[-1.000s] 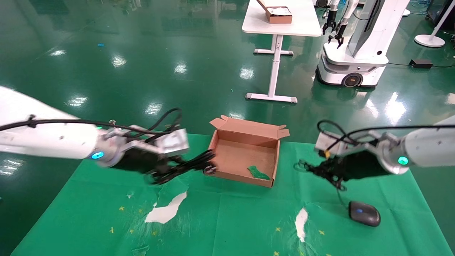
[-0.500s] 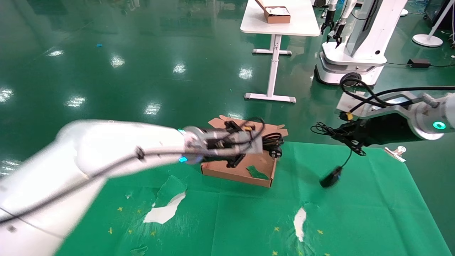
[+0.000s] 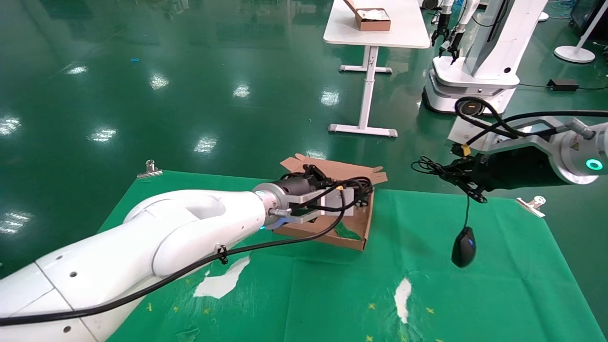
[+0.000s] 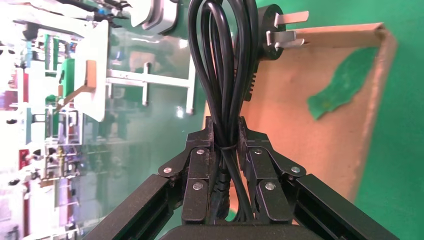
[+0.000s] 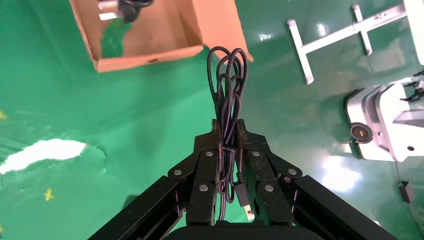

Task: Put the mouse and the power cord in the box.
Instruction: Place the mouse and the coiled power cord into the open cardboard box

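My left gripper [image 4: 226,131] is shut on the power cord [image 4: 222,65], a thick black bundle. Its pronged plug [image 4: 272,30] hangs over the box [image 4: 300,120], close above the floor with the green scrap [image 4: 342,85]. In the head view the cord [image 3: 363,187] sits over the open brown box [image 3: 354,240] at the cloth's far edge. My right gripper [image 5: 228,131] is shut on the mouse's thin coiled cable [image 5: 228,85], with the USB plug [image 5: 243,195] between the fingers. The black mouse [image 3: 464,247] dangles by its cable above the cloth, right of the box.
A green cloth [image 3: 498,294] with torn white patches [image 3: 223,280] covers the table, held by metal clips [image 3: 151,167]. Beyond it, on the green floor, stand a white table [image 3: 380,33] with a small brown box [image 3: 373,20] and another robot [image 3: 479,61].
My left arm swung from left of the box to over it, carrying the power cord. My right gripper rose, lifting the mouse off the cloth, so it hangs by its cable.
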Available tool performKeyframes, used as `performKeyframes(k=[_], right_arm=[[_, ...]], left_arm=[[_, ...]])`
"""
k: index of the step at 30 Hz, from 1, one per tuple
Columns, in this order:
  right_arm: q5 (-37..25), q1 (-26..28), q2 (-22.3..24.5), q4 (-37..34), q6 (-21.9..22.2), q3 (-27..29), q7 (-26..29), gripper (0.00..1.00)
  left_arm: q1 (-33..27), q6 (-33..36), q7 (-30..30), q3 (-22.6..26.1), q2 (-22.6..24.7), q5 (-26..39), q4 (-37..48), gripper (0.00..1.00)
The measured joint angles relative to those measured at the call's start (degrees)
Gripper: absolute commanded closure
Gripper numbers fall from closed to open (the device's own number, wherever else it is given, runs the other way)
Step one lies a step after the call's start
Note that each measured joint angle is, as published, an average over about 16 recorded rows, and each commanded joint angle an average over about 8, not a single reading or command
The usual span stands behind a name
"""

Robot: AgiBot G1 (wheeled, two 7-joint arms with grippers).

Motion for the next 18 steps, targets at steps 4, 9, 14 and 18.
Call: performKeyframes(k=[4, 9, 14, 18], right_arm=[[-0.12, 0.15, -0.30, 0.62, 0.31, 0.09, 0.43, 1.00], [-0.22, 0.67, -1.09, 0.54, 0.89, 0.15, 0.30, 1.00], [-0.24, 1.49, -2.29, -0.08, 1.42, 0.10, -0.48, 1.00], [-0.05, 2.21, -3.39, -0.73, 1.70, 0.02, -1.56, 1.00]], left_arm=[[-1.00, -1.52, -3.49, 3.72, -0.01, 0.42, 0.19, 0.00], [-2.08, -2.36, -7.19, 7.09, -0.07, 0.33, 0.14, 0.00], [-3.55, -2.63, -10.47, 9.00, -0.29, -0.33, 1.58, 0.00], [-5.16, -2.70, -12.96, 9.52, -0.67, -1.05, 4.86, 0.00]])
